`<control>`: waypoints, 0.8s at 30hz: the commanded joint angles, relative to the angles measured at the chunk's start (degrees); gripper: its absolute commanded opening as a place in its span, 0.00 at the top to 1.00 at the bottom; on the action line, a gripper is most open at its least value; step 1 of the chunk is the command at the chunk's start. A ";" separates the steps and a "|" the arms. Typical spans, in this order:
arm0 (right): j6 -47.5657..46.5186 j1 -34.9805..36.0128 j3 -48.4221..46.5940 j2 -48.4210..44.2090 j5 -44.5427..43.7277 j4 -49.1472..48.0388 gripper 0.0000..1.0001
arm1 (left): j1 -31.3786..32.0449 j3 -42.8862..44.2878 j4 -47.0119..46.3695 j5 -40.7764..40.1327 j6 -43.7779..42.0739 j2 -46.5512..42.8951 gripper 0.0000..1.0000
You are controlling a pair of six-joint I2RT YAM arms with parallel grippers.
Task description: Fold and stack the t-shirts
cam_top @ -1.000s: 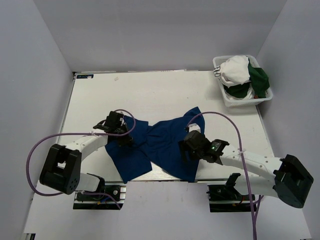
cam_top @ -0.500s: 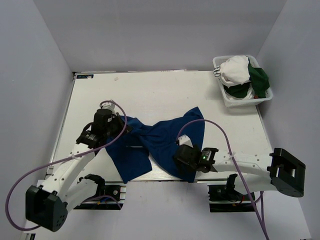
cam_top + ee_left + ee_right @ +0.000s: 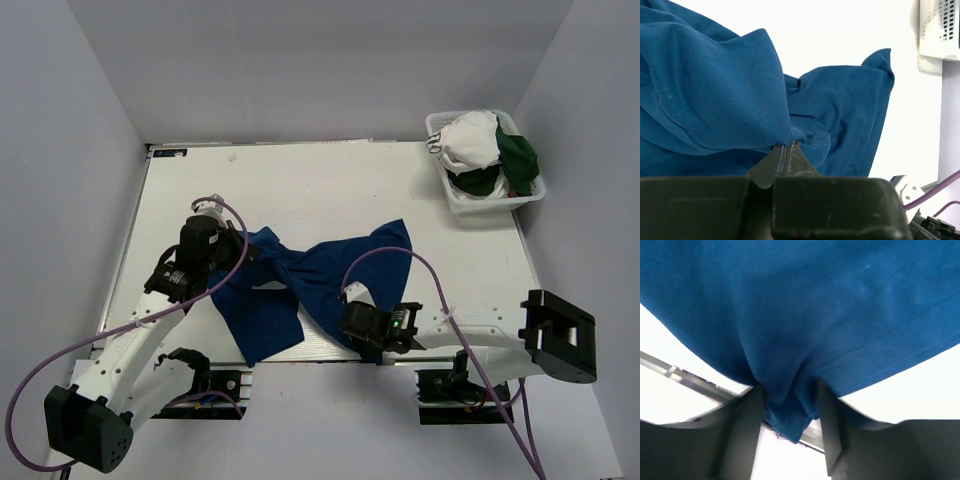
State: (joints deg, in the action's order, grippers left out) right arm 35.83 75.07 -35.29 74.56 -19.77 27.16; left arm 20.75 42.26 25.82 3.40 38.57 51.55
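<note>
A royal blue t-shirt (image 3: 320, 280) lies crumpled across the near half of the white table (image 3: 320, 190), its lower hem at the front edge. My left gripper (image 3: 238, 262) is at the shirt's left side; in the left wrist view it (image 3: 786, 146) is shut on a fold of blue cloth (image 3: 730, 100). My right gripper (image 3: 352, 330) is at the shirt's near right corner. In the right wrist view it (image 3: 789, 387) has a bunch of blue cloth (image 3: 790, 410) pinched between both fingers. The shirt's print is hidden.
A white mesh basket (image 3: 497, 205) stands at the far right corner, holding a white t-shirt (image 3: 470, 140) and a dark green t-shirt (image 3: 518, 155). The table's metal front rail (image 3: 685, 380) runs just under the right gripper. Grey walls enclose the table.
The right gripper dropped toward the front edge and closed from wide open onto the shirt's near corner. The left arm rose, still gripping, drawing the shirt's left side with it.
</note>
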 commanded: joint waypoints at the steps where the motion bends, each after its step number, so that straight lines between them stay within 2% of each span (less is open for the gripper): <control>1: 4.15 0.17 -0.56 4.70 -4.73 7.36 0.61 | 0.16 2.12 -0.34 -1.03 -0.51 -1.36 1.00; 3: 7.56 0.08 -4.15 4.63 -10.79 10.70 0.98 | 0.16 3.53 -0.34 -1.55 -1.56 -1.36 1.00; 5: 12.47 -0.18 -7.32 2.79 -23.49 16.33 1.00 | 0.16 5.89 -0.34 -2.25 -2.17 -1.36 1.00; 6: 14.85 -0.45 -13.08 0.78 -26.52 20.18 1.00 | 0.16 7.03 -0.34 -2.95 -2.18 -1.36 1.00; 8: 17.16 -0.45 -17.16 -2.83 -36.34 23.01 1.00 | 0.16 10.55 0.19 -3.48 -2.88 -1.89 1.00; 10: 13.33 -0.45 -22.53 -9.14 -41.28 21.98 1.00 | 0.16 14.66 0.97 -4.01 -2.88 -2.42 1.00; 11: 9.99 -0.71 -23.33 -10.74 -41.66 14.75 1.00 | 0.16 16.35 2.81 -4.54 -2.88 -3.11 1.00; 12: -1.01 -0.36 -25.08 -13.98 -41.58 11.63 1.00 | 0.16 19.49 3.79 -4.54 -2.88 -3.90 1.00; 14: -5.05 -0.27 -26.75 -18.22 -40.01 4.97 1.00 | 0.16 22.15 4.32 -4.54 -3.41 -5.92 1.00; 16: -10.32 -0.10 -31.24 -23.74 -38.51 2.65 1.00 | 0.16 25.58 4.94 -4.54 -3.93 -7.60 1.00; 19: -17.54 -0.18 -35.46 -27.45 -31.49 -1.83 1.00 | 0.16 30.32 5.55 -3.93 -5.16 -10.59 1.00; 20: -20.60 -0.10 -37.64 -29.02 -24.34 -3.15 1.00 | -0.36 31.64 6.07 -3.93 -5.17 -11.20 1.00; 22: -24.03 -0.10 -40.99 -29.83 -19.81 -4.39 1.00 | -0.89 36.12 7.66 -2.52 -6.31 -12.16 1.00; 23: -26.06 -0.18 -43.79 -29.57 -12.21 -3.52 1.00 | -0.89 37.27 7.66 -1.30 -6.31 -13.13 1.00; 24: -26.69 -0.18 -45.21 -29.30 -10.48 -2.99 1.00 | -0.89 39.28 7.66 0.62 -6.31 -13.75 1.00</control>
State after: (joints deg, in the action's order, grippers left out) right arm 18.04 74.65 -76.09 44.51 -42.94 27.86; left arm 20.32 77.12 32.40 0.78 33.82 39.46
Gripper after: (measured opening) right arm 0.022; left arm 0.022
